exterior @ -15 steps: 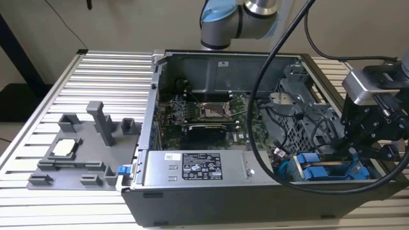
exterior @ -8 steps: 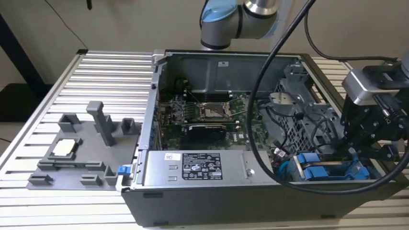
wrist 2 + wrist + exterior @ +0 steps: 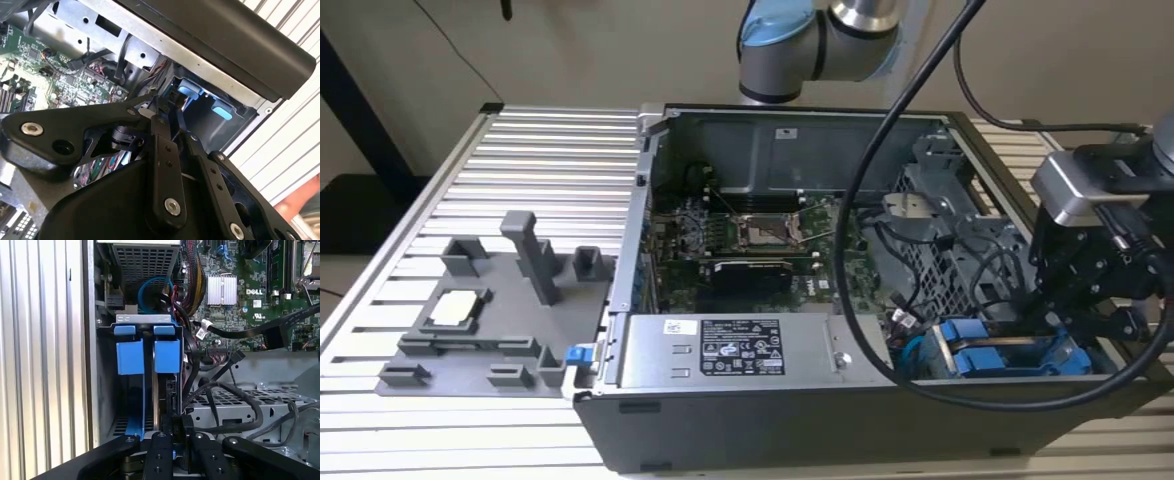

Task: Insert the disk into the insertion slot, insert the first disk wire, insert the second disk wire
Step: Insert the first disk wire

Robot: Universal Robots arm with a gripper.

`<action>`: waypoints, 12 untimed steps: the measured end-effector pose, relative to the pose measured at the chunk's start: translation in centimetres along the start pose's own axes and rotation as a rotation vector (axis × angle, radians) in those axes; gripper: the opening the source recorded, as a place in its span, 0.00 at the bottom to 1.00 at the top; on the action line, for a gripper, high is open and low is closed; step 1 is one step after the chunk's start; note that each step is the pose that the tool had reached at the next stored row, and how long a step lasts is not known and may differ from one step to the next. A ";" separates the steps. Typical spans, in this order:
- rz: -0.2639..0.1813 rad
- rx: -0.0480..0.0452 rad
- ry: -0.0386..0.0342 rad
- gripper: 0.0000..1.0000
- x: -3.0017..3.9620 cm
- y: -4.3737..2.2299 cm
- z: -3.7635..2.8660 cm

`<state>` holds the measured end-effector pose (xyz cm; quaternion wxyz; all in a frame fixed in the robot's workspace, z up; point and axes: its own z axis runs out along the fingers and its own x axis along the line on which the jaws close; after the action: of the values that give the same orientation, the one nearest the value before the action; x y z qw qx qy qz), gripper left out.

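The disk (image 3: 156,390) stands edge-on in the insertion slot (image 3: 106,385) of the grey drive cage, its blue carrier frame (image 3: 135,425) and two blue tabs (image 3: 166,354) showing. In the exterior view the blue frame (image 3: 1003,357) lies at the case's near right corner. My gripper (image 3: 178,432) hangs right over the disk's edge, its fingers (image 3: 159,455) close together on a black connector (image 3: 178,424) of a dark disk wire (image 3: 191,390). The exterior view puts the gripper's fingers just above the right part of the blue frame. In the second wrist view the gripper (image 3: 165,107) points at the blue tabs (image 3: 189,91).
The open computer case (image 3: 720,440) lies on a slatted metal table (image 3: 534,160). A grey labelled power-supply box (image 3: 727,350) sits beside the cage. Loose black cables (image 3: 235,330) cross the motherboard (image 3: 260,290). A grey fixture plate (image 3: 480,330) lies at the exterior view's left. A hand (image 3: 300,205) shows at the table.
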<state>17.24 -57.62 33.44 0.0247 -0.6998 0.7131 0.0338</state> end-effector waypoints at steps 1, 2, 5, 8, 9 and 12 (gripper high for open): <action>0.000 0.0000 0.0009 0.19 0.01 0.00 0.09; 0.000 -0.0001 0.0005 0.19 0.01 0.00 0.11; 0.000 -0.0002 -0.0009 0.19 0.01 0.00 0.18; 0.000 -0.0003 -0.0018 0.20 0.02 0.00 0.24; 0.000 -0.0003 -0.0016 0.20 0.02 0.00 0.20; 0.000 -0.0001 -0.0007 0.27 -0.09 0.02 -1.01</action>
<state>17.23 -57.62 34.46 0.0249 -0.6998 0.7131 0.0341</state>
